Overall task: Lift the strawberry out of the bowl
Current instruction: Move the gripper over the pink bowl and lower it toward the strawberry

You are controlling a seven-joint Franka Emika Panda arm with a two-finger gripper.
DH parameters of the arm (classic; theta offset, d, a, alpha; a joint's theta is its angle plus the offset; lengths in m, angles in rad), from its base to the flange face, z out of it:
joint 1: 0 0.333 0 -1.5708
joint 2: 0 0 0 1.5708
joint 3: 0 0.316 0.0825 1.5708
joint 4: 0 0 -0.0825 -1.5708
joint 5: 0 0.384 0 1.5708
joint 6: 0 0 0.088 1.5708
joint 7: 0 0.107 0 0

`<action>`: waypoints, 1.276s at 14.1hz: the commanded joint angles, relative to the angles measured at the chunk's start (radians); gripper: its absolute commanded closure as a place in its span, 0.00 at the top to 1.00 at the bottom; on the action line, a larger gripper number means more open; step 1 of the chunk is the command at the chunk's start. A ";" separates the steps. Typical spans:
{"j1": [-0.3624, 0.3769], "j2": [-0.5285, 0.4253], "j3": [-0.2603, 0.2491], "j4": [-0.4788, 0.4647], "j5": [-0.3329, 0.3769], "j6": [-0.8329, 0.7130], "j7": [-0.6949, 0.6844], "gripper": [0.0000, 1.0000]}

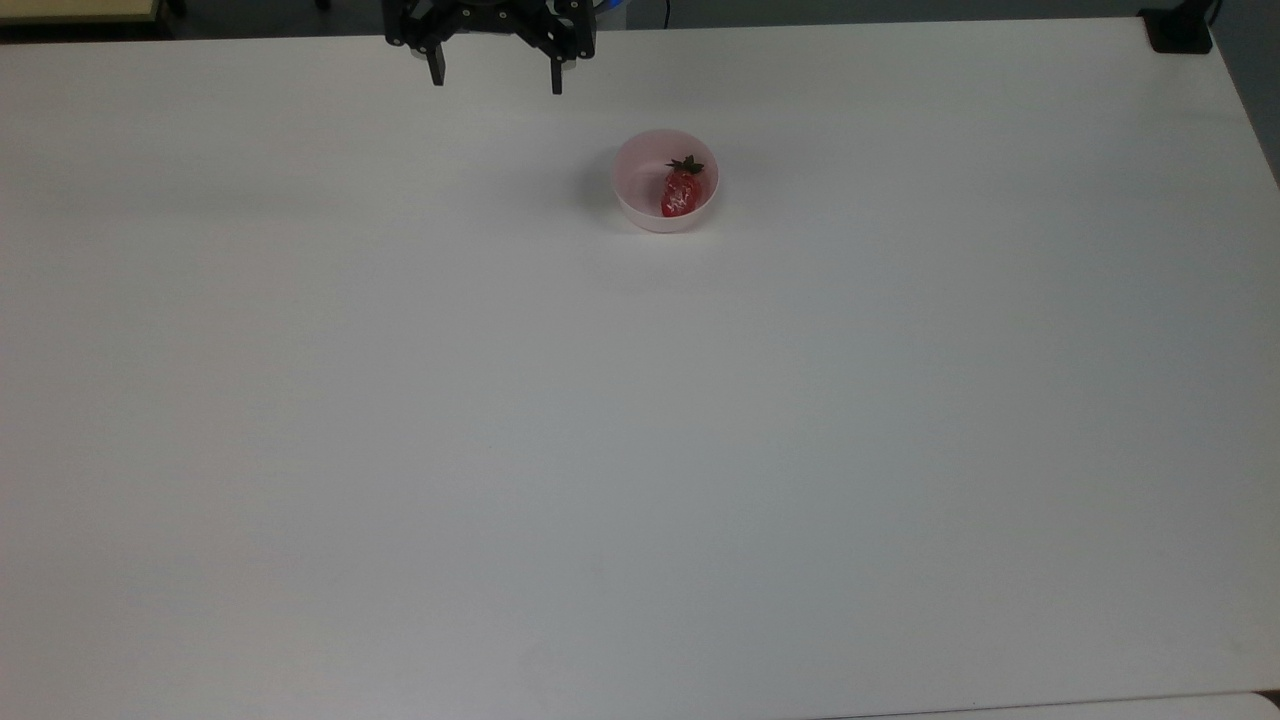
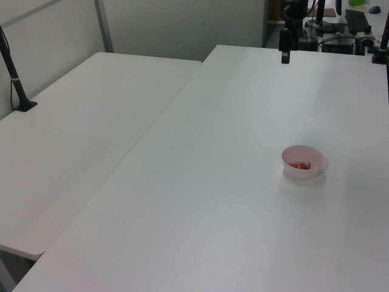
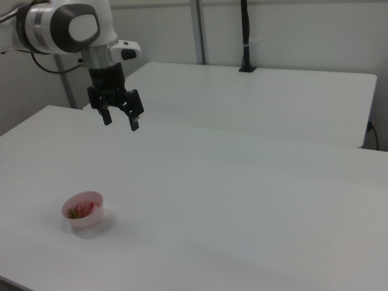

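Big white table (image 1: 640, 450), a small pink bowl (image 1: 632, 196) with the strawberry (image 1: 682, 190) lying inside (leaves toward 12 o'clock). The gripper (image 1: 494, 82) hangs up at the bowl's 10 o'clock, fingers spread, empty. The light bowl could skid or tip if a finger clips the rim.

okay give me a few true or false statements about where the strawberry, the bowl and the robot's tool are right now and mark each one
1. The strawberry lies inside the pink bowl. True.
2. The tool is gripping the strawberry. False: it hangs open and empty, away from the bowl.
3. In the top view, the tool sits toward the top view's upper left of the bowl. True.
4. The bowl is tipped on its side. False: it stands upright on the white table.
5. Two strawberries sit in the bowl. False: one.
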 commanded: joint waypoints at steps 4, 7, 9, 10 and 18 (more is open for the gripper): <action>-0.011 -0.011 0.002 0.009 0.027 -0.049 -0.026 1.00; -0.028 -0.008 0.006 0.009 0.048 -0.037 -0.030 1.00; -0.021 0.007 0.009 0.007 0.033 -0.030 -0.038 1.00; -0.013 0.019 0.011 0.003 0.036 -0.033 -0.055 1.00; 0.136 0.021 0.101 -0.295 0.034 0.087 -0.059 0.87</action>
